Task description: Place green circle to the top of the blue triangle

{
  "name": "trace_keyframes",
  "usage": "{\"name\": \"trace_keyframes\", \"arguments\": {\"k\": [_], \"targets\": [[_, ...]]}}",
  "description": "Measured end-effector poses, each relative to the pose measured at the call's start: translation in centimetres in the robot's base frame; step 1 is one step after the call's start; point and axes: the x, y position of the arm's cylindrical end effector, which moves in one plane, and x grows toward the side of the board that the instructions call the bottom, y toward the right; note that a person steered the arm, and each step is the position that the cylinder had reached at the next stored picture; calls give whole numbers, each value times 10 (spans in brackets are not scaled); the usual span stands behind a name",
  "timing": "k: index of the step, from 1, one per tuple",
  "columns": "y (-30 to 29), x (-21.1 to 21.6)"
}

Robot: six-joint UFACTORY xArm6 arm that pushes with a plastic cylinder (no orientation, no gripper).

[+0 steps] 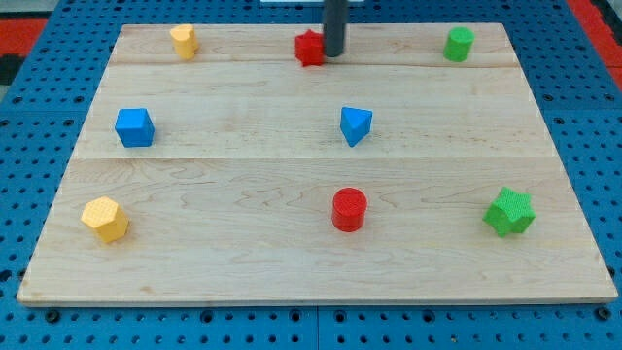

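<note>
green circle (460,44): upper right of the frame, a small stiff block, probably light and easy to slide on the smooth desk (292,262)
where to push: no claw here, only a rod, so nothing holds; press its right side
my tip (333,54): top centre, touching the red block (309,48), well left of the green circle
blue triangle (355,125): centre, below my tip

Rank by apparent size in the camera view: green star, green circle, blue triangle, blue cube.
1. green star, largest, though nearest the camera.
2. blue cube.
3. blue triangle and green circle: look alike, and the circle sits farther back, so unranked.
</note>
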Motion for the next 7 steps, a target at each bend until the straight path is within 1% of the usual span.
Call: {"name": "trace_keyframes", "arguments": {"k": [1, 2, 3, 4, 5, 6, 7], "targets": [[21, 3], [107, 43], [169, 45], [255, 46], [311, 22], [310, -18], [257, -19]]}}
